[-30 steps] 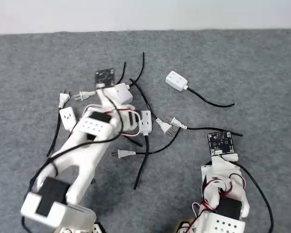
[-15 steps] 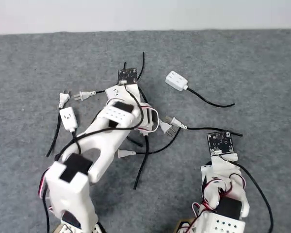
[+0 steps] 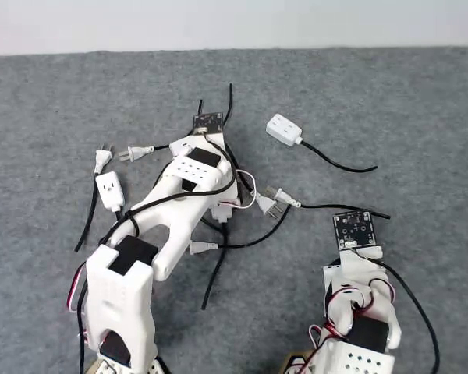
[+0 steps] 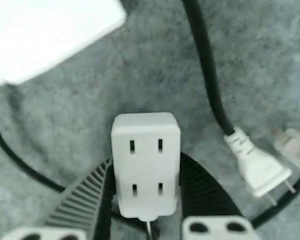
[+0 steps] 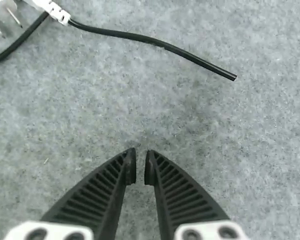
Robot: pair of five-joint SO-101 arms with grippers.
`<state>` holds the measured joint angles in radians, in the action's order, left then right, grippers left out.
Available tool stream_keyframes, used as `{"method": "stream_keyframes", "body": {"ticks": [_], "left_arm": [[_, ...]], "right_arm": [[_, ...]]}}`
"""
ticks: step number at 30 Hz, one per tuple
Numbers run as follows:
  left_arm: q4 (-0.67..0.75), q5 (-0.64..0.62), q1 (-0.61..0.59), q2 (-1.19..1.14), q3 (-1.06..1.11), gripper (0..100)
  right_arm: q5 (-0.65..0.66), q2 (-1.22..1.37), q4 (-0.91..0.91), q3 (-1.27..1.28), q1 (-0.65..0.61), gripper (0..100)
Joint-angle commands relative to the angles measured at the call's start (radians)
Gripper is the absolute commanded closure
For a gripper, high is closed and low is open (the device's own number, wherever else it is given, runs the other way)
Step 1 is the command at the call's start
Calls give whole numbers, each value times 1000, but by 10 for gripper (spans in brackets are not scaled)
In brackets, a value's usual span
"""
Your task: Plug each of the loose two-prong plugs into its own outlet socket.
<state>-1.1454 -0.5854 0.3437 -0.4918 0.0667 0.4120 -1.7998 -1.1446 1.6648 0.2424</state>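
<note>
"White outlet socket sits clamped between the jaws of the left gripper, slot face toward the wrist camera, over the grey carpet. What does this step call for?" asks the operator.

"Judged from the layout, the socket should be held level and steady while a plug is brought to it," the technician replies. "The nearest candidate is the white two-prong plug on its black cable, lying just beside the socket. The right gripper is pinched closed on nothing, low over the carpet. It would need to spread its jaws and take the plug by the body behind the prongs. It should then line both prongs up with one slot pair and push straight in. Crossed cables could drag the plug off line."

"Which view supplies what?"

"The left wrist view gives the four slots and the jaw contact on both flanks of the socket. A blurred white shape beyond it may be another socket or an arm part; it cannot be told. The high view adds the wider layout, with the left arm stretched to mid-table. A second socket lies well apart toward the rear, and a third socket lies beside the arm. A rear plug and a near plug lie loose. The right wrist view adds a cut cable end near the idle jaws."
</note>
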Motion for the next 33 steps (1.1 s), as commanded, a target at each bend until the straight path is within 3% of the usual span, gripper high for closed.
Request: {"method": "stream_keyframes", "body": {"ticks": [1, 4, 6, 18, 26, 33], "left_arm": [[-143, -8, 18, 9, -24, 989], [-250, -2, 75, 26, -10, 989], [-241, 2, 91, 64, 42, 989], [304, 123, 89, 611, 665, 987], [230, 133, 5, 476, 558, 979], [219, 189, 2, 334, 363, 900]], "right_arm": [[12, -13, 45, 5, 13, 944], [12, -13, 45, 5, 13, 944], [12, -13, 44, 6, 13, 944], [12, -13, 45, 9, 12, 944], [12, -13, 42, 9, 12, 944], [12, -13, 42, 9, 12, 944]]}}
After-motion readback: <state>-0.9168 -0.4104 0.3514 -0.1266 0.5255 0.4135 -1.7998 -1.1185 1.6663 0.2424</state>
